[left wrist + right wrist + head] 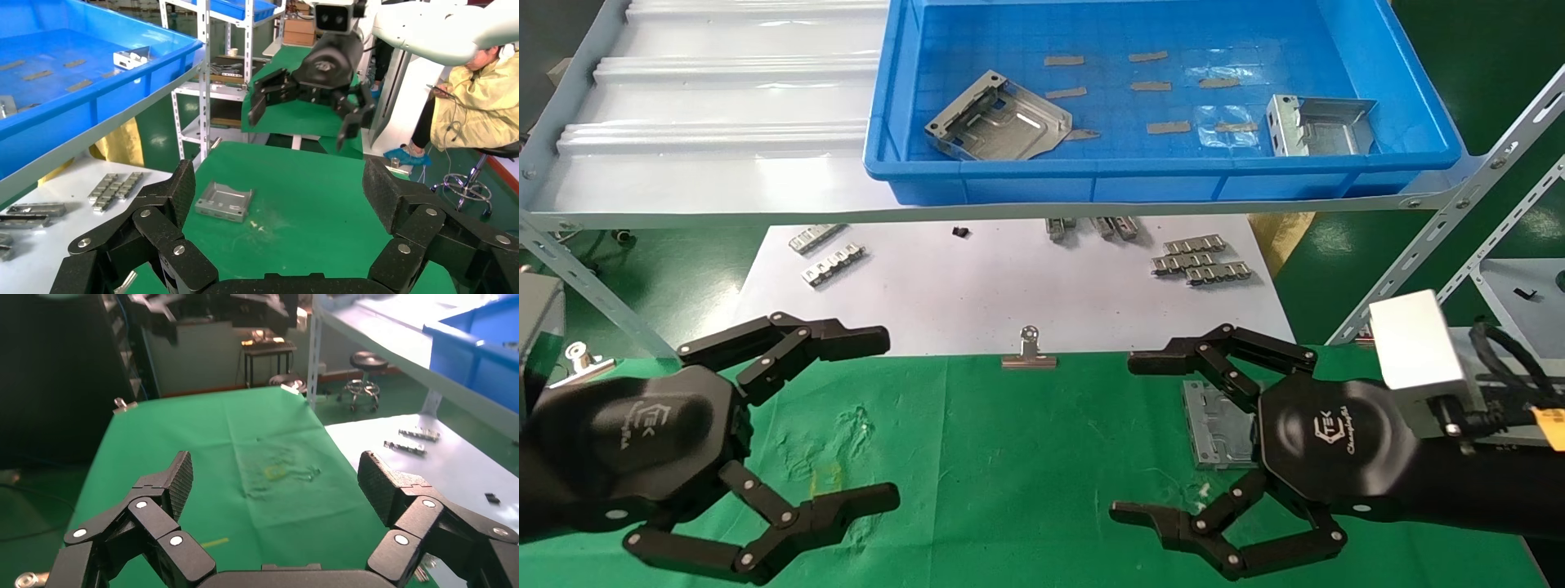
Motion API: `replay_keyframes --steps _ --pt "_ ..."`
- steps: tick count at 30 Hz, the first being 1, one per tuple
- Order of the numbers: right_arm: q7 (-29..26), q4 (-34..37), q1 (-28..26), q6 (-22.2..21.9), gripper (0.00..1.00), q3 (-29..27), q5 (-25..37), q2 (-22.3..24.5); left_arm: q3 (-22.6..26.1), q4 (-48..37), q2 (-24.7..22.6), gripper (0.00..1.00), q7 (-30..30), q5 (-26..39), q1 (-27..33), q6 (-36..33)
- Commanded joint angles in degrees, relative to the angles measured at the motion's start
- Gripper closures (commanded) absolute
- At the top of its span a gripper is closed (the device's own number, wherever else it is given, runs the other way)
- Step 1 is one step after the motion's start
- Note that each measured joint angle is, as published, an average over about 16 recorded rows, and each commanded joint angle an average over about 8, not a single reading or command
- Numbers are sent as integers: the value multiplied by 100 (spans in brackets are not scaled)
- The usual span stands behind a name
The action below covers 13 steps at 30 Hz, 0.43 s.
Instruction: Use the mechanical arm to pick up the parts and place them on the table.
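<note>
Factory or robotics workshop floor. Slotted-angle metal racking (205, 73) carries blue plastic parts bin (1164, 175) holding stamped sheet-metal brackets (997, 118). Work table covered in green cloth (202, 453), white sheet (1009, 286) with small ribbed metal strips (1201, 261). Green-painted floor, rolling stools (365, 361), seated worker in yellow jacket (474, 98) beside white robot body.

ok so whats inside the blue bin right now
Two silver brackets: one toward the robot's left, one at the right end, plus tape strips. The blue bin's front wall hides nothing obvious.
</note>
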<state>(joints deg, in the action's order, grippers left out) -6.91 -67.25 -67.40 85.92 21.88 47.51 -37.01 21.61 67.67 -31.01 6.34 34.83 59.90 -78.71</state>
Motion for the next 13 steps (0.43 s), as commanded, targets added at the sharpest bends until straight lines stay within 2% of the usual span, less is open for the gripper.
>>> replay_keyframes --steps 1,13 --pt "-74 -122 113 -4 0 -113 -109 38 0 0 0 0 0 0 0 0" --pt "-401 -666 614 -21 0 -618 -597 208 0 -1 0 0 0 0 0 1"
